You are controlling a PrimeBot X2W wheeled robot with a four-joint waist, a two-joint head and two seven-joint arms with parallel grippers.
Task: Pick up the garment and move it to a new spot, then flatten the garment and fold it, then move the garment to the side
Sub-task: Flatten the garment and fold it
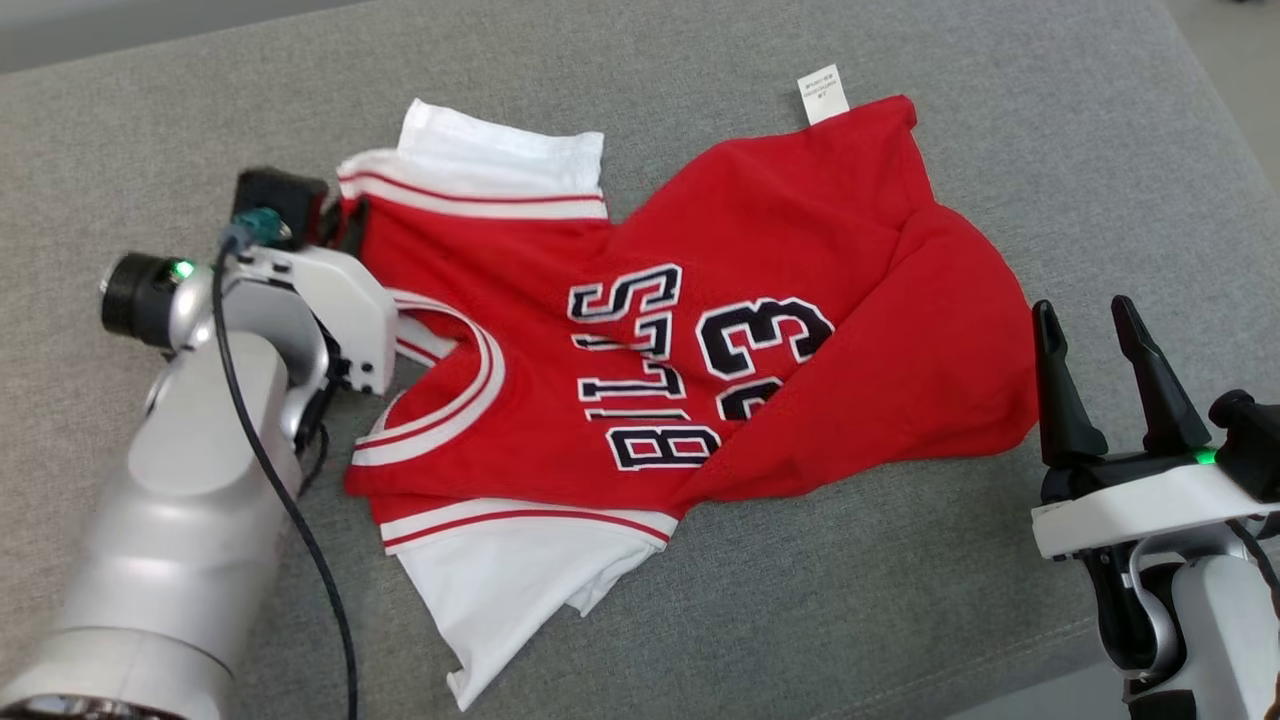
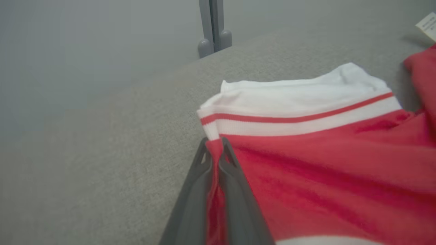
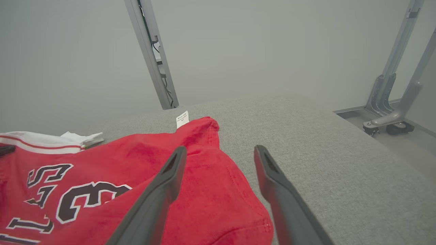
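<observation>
Starting with the head view: the jersey (image 1: 760, 300) is seen lying rumpled across the middle of the grey cushion (image 1: 900, 620), number side up and partly doubled over on itself. The left gripper (image 1: 350, 222) is tucked in toward the cushion's left side. The right gripper (image 1: 1083, 320) is held over the cushion's right side, fingers spread wide with nothing in them.

In the left wrist view, the fingers are seen pinched narrow on a fold of red cloth just below the striped trim (image 2: 296, 119) of the white sleeve (image 2: 299, 92), so a hold looks made.

In the right wrist view, the open fingers are pointed over the red hem; contact can't be told.

Handling-wise, light, floppy, slightly slick fabric is expected, nothing fragile. Sagging and bunching should be expected from a single pinch. A second hold is probably best taken on a thick seam or hem corner, where less slipping is likely.
</observation>
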